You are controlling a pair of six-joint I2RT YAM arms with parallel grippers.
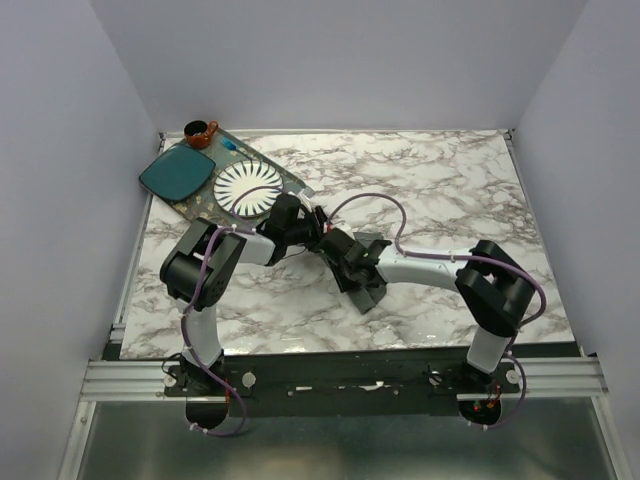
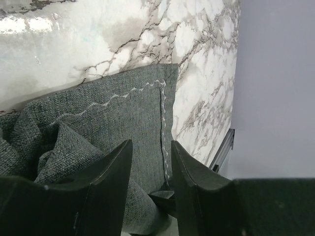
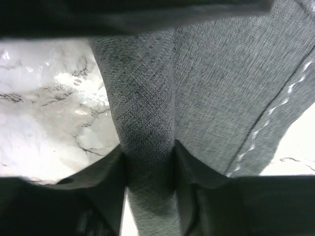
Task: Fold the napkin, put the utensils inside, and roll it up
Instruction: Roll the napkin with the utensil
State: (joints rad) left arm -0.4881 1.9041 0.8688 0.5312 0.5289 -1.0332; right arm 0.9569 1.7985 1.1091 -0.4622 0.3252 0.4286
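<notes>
Top view, napkin: the dark grey napkin [image 1: 366, 290] sits bunched mid-table between the two arms. It is well apart from the white ribbed plate [image 1: 247, 188] and the teal plate [image 1: 177, 172] at the far left.
Top view, pincers: the left gripper [image 1: 318, 228] and the right gripper [image 1: 354, 260] meet at the cloth. They are too small here to read the jaws.
Top view, utensils: none can be made out.
Left wrist, napkin: a hemmed corner of the napkin [image 2: 123, 113] lies over the marble table [image 2: 98, 39], with loose folds heaped to the left.
Left wrist, pincer: the left gripper [image 2: 151, 145] has its fingers slightly apart, with the stitched hem showing in the gap. I cannot tell whether cloth is nipped lower down.
Right wrist, napkin: a thick ridge of the napkin [image 3: 221, 88] runs up between the fingers, and the sheet spreads to the right.
Right wrist, pincer: the right gripper [image 3: 147, 147] is closing on that ridge, which fills the gap.
Handling: the napkin is probably light, limp and coarse-woven. It should be grippy rather than slippery and not fragile, but it will likely sag and crease.
Where to hold: a corner or the stitched hem is best, one per gripper, so the sheet stays taut. A mid-cloth pinch tends to bunch it.
</notes>
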